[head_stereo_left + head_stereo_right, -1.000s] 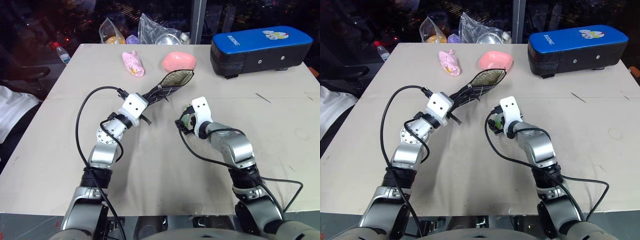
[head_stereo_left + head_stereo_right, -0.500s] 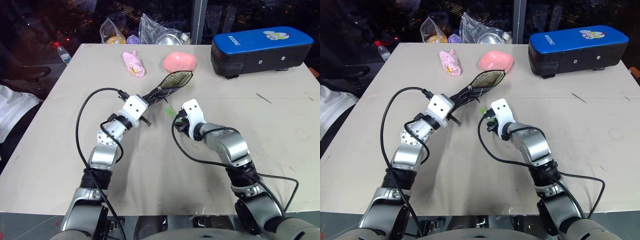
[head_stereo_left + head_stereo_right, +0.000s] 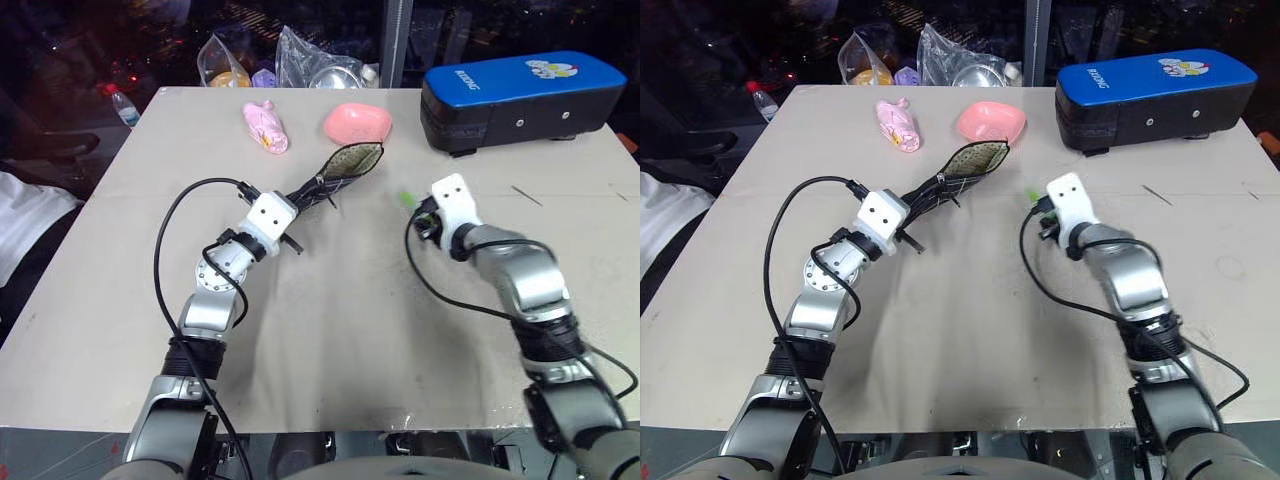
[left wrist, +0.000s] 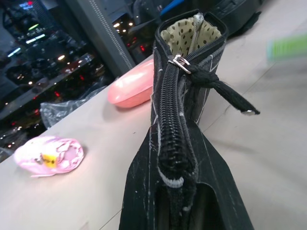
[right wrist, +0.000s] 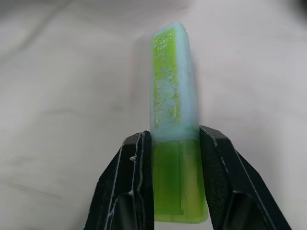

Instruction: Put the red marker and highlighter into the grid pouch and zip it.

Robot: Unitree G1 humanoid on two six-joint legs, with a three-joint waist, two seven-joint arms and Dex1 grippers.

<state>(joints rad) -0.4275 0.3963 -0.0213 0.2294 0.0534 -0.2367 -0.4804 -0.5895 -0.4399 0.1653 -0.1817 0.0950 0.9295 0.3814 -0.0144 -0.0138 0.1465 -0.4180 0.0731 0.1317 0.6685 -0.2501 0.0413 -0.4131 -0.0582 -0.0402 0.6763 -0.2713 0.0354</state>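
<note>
Right gripper: its two black fingers are closed partway onto the lime cap of the highlighter, body end pointing away from the wrist, so the pen can go into an opening body end first.
Highlighter position: held above the bare table, to the right of the pouch mouth and apart from it; not yet inside.
Left gripper: clamped tight on the zipped end of the grid pouch, lifting that end so the pouch slants up off the table.
Pouch mouth: unzipped at the far end, spotted beige lining showing; it gapes toward the blue case, probably held this way to give the other arm a clear target.
Zipper pull: partway along the teeth, its black tab hanging loose to one side.
Red marker: possibly already inside the pouch; I cannot tell.
Blue case: at the far right edge, well apart.
</note>
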